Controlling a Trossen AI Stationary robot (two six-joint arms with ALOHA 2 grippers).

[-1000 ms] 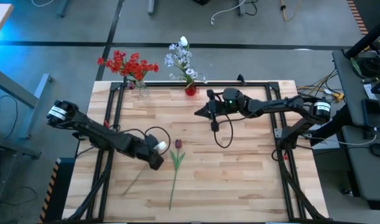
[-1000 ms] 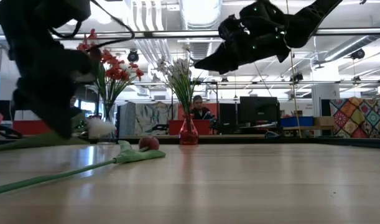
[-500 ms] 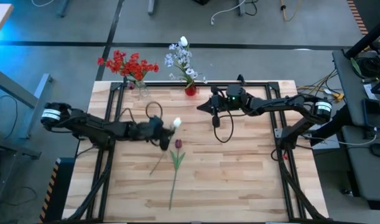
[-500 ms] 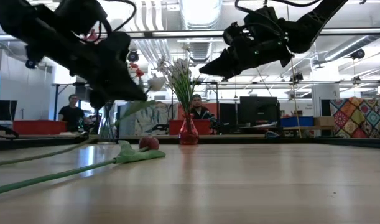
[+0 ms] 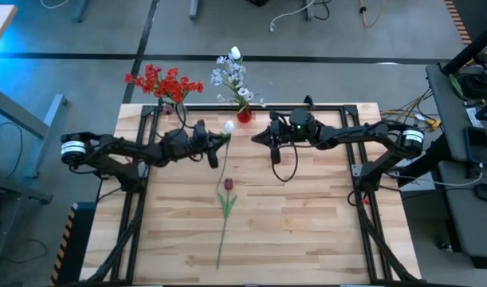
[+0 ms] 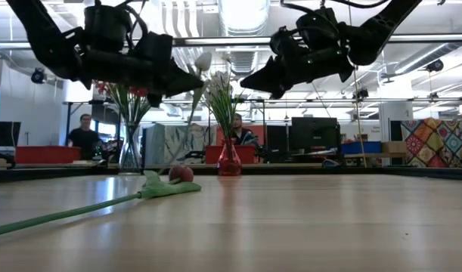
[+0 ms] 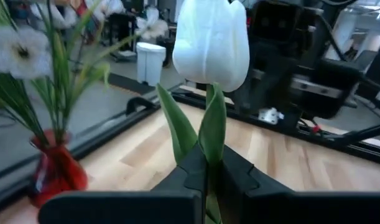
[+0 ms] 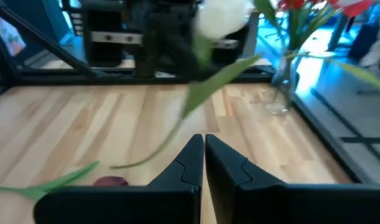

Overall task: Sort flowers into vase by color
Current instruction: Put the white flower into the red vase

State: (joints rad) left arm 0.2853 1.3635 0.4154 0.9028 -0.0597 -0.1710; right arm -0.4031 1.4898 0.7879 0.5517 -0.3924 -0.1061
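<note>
Flowers: reds sit in the clear vase at 11 o'clock, whites in the red vase at 12. Left gripper clamps a white tulip near it. Dark tulip lies mid-table, unsorted. Right gripper, fingers together, hovers at 1.

We count two vases: a clear glass vase and a red vase. One white tulip, one dark red tulip, two arms, perhaps two people.
</note>
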